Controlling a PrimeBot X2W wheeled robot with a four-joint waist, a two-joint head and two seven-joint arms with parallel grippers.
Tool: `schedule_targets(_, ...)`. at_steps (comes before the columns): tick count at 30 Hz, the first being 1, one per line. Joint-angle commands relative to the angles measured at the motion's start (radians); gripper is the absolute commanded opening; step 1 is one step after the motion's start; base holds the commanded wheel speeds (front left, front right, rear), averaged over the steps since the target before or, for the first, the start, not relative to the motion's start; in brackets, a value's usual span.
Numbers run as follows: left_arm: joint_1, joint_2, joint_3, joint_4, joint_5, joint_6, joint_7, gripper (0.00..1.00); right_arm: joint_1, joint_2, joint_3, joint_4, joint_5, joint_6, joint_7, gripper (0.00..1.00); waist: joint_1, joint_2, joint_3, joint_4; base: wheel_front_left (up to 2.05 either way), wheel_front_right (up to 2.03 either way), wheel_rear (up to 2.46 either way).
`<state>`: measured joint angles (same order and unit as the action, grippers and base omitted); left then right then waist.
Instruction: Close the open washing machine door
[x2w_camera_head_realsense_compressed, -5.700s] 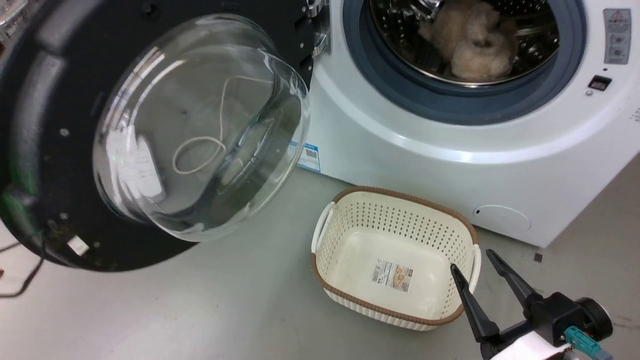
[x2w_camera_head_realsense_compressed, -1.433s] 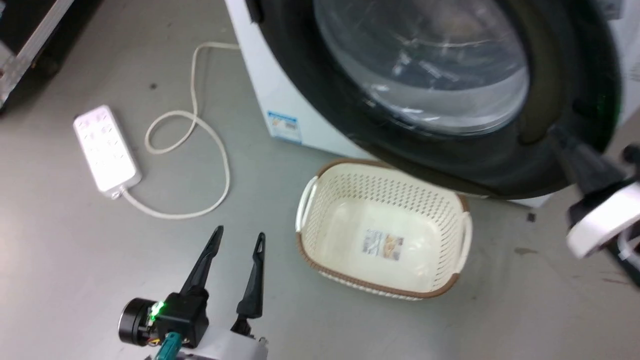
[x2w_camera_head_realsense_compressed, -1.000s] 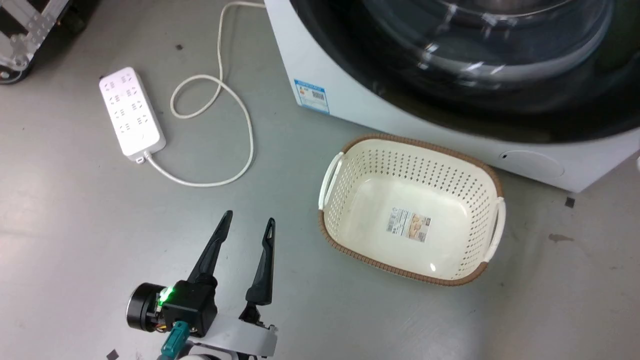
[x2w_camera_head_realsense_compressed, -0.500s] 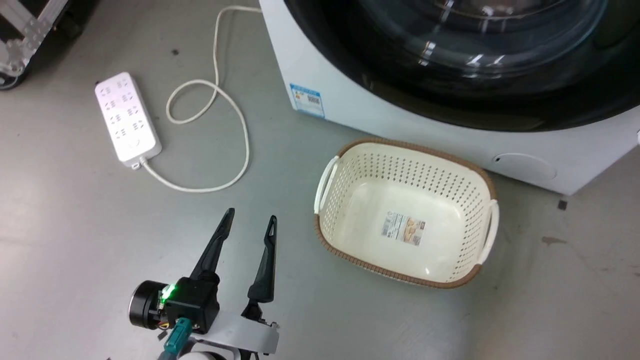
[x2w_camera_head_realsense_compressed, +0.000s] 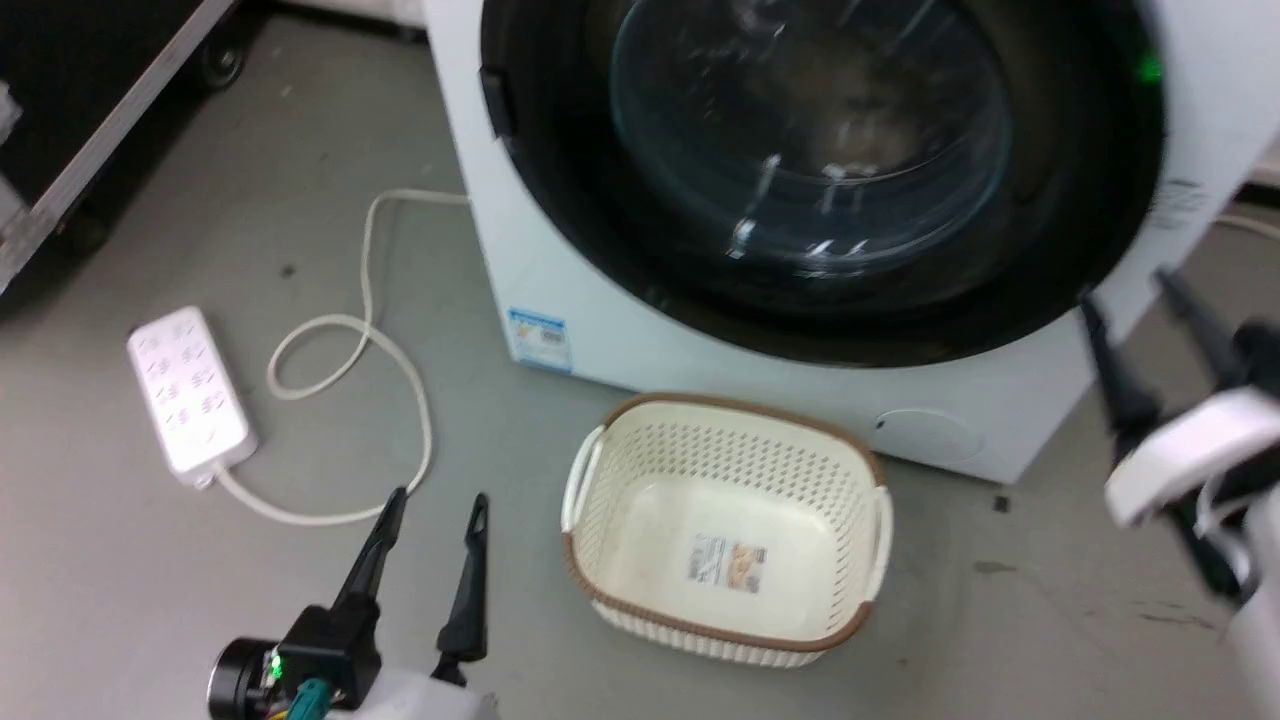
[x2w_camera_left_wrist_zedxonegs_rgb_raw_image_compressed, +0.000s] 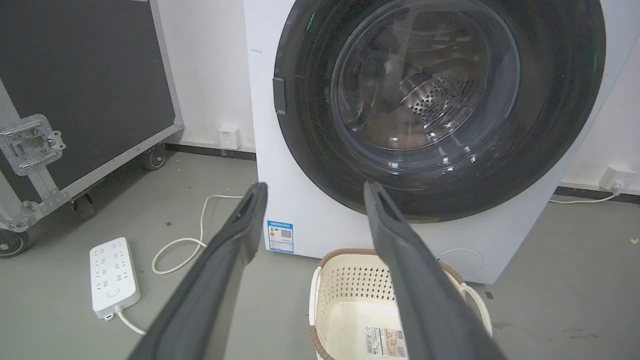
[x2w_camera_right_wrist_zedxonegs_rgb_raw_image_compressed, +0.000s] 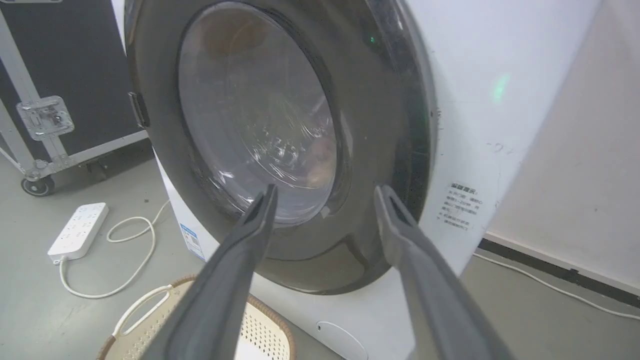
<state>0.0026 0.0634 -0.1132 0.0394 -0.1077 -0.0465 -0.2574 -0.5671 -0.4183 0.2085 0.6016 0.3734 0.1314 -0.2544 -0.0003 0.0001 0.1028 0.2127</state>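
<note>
Floor (x2w_camera_head_realsense_compressed: 120, 580): grey concrete; white power strip (x2w_camera_head_realsense_compressed: 187, 393) lies at left.
Left gripper (x2w_camera_head_realsense_compressed: 437, 503): low over floor, fingers apart, empty, standing well clear.
Basket (x2w_camera_head_realsense_compressed: 730, 403): empty, on floor in front, probably for laundry.
Door (x2w_camera_head_realsense_compressed: 810, 170): round, black-framed, bulging clear window; flush on white washing machine (x2w_camera_head_realsense_compressed: 600, 330), looks shut.
Right gripper (x2w_camera_head_realsense_compressed: 1125, 292): near right corner, fingers apart, empty, off the door.

Glossy glass washing machine door (x2w_camera_left_wrist_zedxonegs_rgb_raw_image_compressed: 425, 95)
</note>
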Motion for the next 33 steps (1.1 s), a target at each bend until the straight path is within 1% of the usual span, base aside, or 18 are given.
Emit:
schedule_targets(1, 0.019, 0.008, 0.008, 0.006, -0.005, -0.007, -0.004, 1.00, 0.070, 0.031, -0.027, -0.048, -0.023, -0.001, -0.006, 1.00, 0.0003, -0.0001, -0.063, -0.064, 0.00, 0.00, 0.00)
schedule_targets(4, 0.038, 0.011, 0.019, 0.016, -0.009, -0.015, -0.004, 1.00, 0.212, 0.097, -0.119, -0.182, -0.091, -0.001, -0.007, 1.00, 0.0003, -0.0001, -0.091, -0.090, 0.00, 0.00, 0.00)
schedule_targets(7, 0.053, 0.011, 0.029, 0.022, -0.012, -0.019, -0.004, 1.00, 0.341, 0.180, -0.203, -0.299, -0.164, -0.001, -0.007, 1.00, 0.0003, -0.0001, -0.112, -0.112, 0.00, 0.00, 0.00)
schedule_targets(10, 0.071, 0.011, 0.034, 0.032, -0.016, -0.025, -0.004, 1.00, 0.453, 0.257, -0.246, -0.394, -0.239, -0.001, -0.007, 1.00, 0.0003, -0.0001, -0.124, -0.135, 0.00, 0.00, 0.00)
schedule_targets(12, 0.078, 0.011, 0.037, 0.040, -0.020, -0.030, -0.004, 1.00, 0.509, 0.294, -0.262, -0.444, -0.281, -0.001, -0.007, 1.00, 0.0003, -0.0001, -0.127, -0.147, 0.00, 0.00, 0.00)
schedule_targets(14, 0.082, 0.010, 0.038, 0.048, -0.022, -0.033, -0.004, 1.00, 0.550, 0.314, -0.267, -0.487, -0.324, -0.001, -0.007, 1.00, 0.0003, -0.0001, -0.131, -0.157, 0.00, 0.00, 0.00)
schedule_targets(17, 0.084, 0.009, 0.036, 0.054, -0.016, -0.036, -0.004, 1.00, 0.598, 0.341, -0.281, -0.514, -0.355, -0.001, -0.007, 1.00, 0.0003, -0.0001, -0.135, -0.166, 0.00, 0.00, 0.00)
schedule_targets(21, 0.082, 0.007, 0.035, 0.066, -0.016, -0.040, -0.004, 1.00, 0.628, 0.358, -0.279, -0.512, -0.373, -0.001, -0.007, 1.00, 0.0003, -0.0001, -0.135, -0.172, 0.00, 0.00, 0.00)
schedule_targets(26, 0.079, 0.004, 0.030, 0.079, -0.017, -0.048, -0.004, 1.00, 0.628, 0.364, -0.283, -0.502, -0.380, -0.001, -0.007, 1.00, 0.0003, -0.0001, -0.136, -0.176, 0.00, 0.00, 0.00)
schedule_targets(27, 0.074, 0.007, 0.030, 0.078, -0.017, -0.046, 0.000, 0.00, 0.618, 0.359, -0.281, -0.504, -0.374, 0.000, -0.003, 0.00, 0.0003, -0.0001, -0.136, -0.176, 0.00, 0.00, 0.00)
schedule_targets(33, 0.073, 0.007, 0.032, 0.075, -0.015, -0.043, 0.007, 0.00, 0.617, 0.359, -0.280, -0.505, -0.374, 0.000, 0.003, 0.00, 0.0003, -0.0001, -0.135, -0.177, 0.00, 0.00, 0.00)
